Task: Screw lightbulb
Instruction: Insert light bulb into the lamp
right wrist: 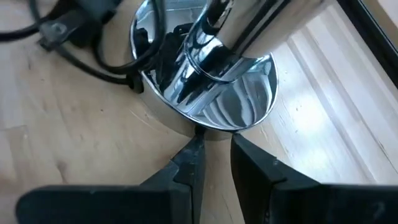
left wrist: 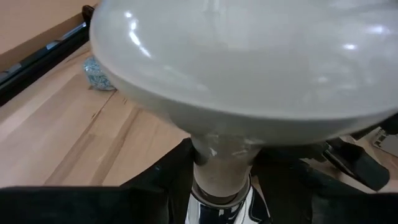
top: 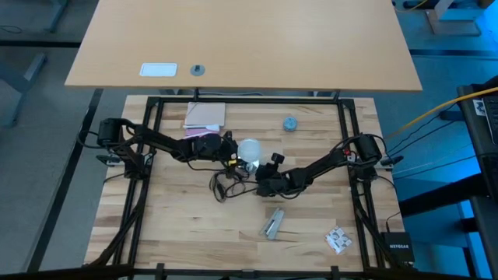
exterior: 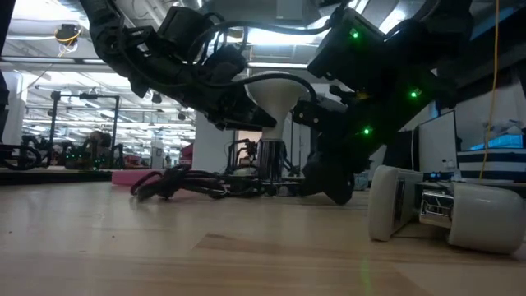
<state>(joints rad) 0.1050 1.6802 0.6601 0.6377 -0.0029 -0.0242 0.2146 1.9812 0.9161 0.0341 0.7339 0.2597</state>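
The frosted-white lightbulb [top: 249, 148] stands upright at the table's middle, its neck [exterior: 272, 130] down in the silvery socket [exterior: 269, 162]. The socket's thin black cord [top: 223, 187] lies coiled toward the near left. My left gripper [top: 233, 149] reaches in from the left and is shut on the bulb. My right gripper [top: 262, 179] reaches in from the right, low at the table, with its fingertips at the socket's shiny round base [right wrist: 208, 93]. My left gripper pinches the bulb's narrow neck [left wrist: 219, 163] between its two fingers [left wrist: 163, 180], just under the globe and above the socket's top. The fingers come about level from the table's left. The bulb stands upright with its neck in the socket. My right gripper has the near rim of the socket's base [right wrist: 205, 132] between its two fingertips [right wrist: 191, 158]. The fingers slant down from the table's near right side. The base rests on the table. The gap between the fingers is narrow.
A small blue-grey round cap [top: 289, 123] lies at the far right of the bulb. Pink and white paper [top: 205, 115] lies at the far left. A silvery metal piece [top: 272, 223] and a white crumpled piece [top: 337, 239] lie near the front edge.
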